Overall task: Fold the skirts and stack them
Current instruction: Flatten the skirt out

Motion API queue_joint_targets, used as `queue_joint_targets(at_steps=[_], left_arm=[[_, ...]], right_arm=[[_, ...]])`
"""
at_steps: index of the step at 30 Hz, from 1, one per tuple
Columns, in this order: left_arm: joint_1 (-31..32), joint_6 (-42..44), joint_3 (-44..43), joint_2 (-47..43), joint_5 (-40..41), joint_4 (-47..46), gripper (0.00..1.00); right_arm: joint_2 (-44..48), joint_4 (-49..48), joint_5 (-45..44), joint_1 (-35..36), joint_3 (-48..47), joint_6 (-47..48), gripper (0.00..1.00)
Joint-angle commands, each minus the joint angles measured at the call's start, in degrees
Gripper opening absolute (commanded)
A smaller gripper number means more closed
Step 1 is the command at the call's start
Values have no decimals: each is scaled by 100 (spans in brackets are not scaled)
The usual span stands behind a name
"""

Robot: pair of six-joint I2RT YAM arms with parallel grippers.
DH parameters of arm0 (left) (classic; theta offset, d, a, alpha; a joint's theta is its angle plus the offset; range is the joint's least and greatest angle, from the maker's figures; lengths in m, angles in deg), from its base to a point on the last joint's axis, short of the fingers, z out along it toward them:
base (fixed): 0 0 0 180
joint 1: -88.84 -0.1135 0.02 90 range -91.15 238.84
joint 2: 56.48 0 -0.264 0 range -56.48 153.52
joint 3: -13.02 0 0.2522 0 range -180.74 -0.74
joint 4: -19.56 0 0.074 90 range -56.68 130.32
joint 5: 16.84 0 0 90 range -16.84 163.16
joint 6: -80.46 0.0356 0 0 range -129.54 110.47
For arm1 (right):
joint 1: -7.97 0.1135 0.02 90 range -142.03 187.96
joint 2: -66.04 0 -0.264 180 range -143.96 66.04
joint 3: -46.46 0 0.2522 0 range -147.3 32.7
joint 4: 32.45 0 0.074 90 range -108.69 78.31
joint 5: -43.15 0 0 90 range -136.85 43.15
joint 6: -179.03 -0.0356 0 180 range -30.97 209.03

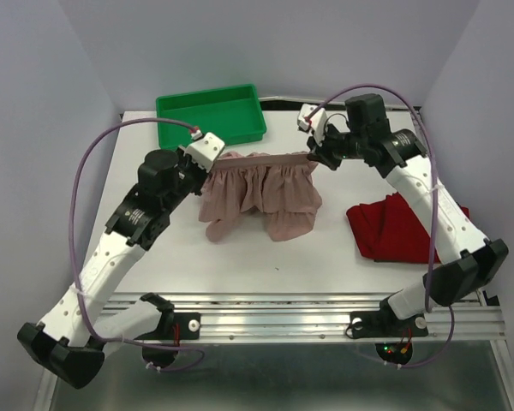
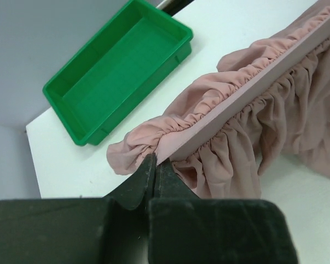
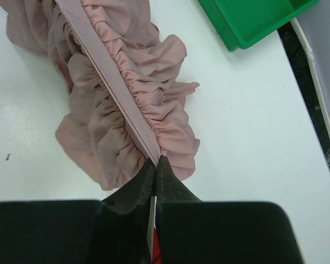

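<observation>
Top view: the pink skirt (image 1: 261,193) sits mid-bench (image 1: 283,265), its waistband (image 1: 265,157) running left-right and its hem toward the arms. The red skirt (image 1: 394,227) lies at the right.
Left wrist: the left gripper (image 2: 154,165) is clamped on one waistband end.
Right wrist: the right gripper (image 3: 155,162) is clamped on the other.

The pink skirt (image 1: 259,190) is soft matt cloth, the green tray (image 1: 210,116) glossy plastic.

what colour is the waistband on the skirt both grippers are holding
Dusty pink, matching the ruffled skirt; the left wrist view shows the waistband best.
</observation>
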State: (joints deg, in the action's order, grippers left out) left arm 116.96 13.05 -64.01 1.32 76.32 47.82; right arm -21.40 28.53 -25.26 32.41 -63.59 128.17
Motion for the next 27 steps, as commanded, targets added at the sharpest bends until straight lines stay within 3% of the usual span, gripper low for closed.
queue_joint_targets(at_steps=[1,10,14,19,22,26,27], left_arm=[[-140,483,-256,-673,-350,526,0],[-140,790,-379,-2123,-1668,1791,0],[-149,1282,-642,-2597,-2888,2670,0],[-158,1353,-863,-2906,-3743,3637,0],[-184,1336,-627,-2959,-3630,3867,0],[-210,890,146,-2363,-2280,3386,0],[-210,566,383,-1856,-1762,3018,0]], right_arm=[[701,901,-191,-151,-127,50,1],[2037,2369,451,-151,-83,507,1],[2354,3099,1013,-151,-241,560,1],[3012,3241,1690,-151,338,42,1],[3040,3232,2121,-151,1005,-239,1],[2646,2487,2088,-151,2156,-573,1],[2288,2259,2026,-151,2298,-652,1]])
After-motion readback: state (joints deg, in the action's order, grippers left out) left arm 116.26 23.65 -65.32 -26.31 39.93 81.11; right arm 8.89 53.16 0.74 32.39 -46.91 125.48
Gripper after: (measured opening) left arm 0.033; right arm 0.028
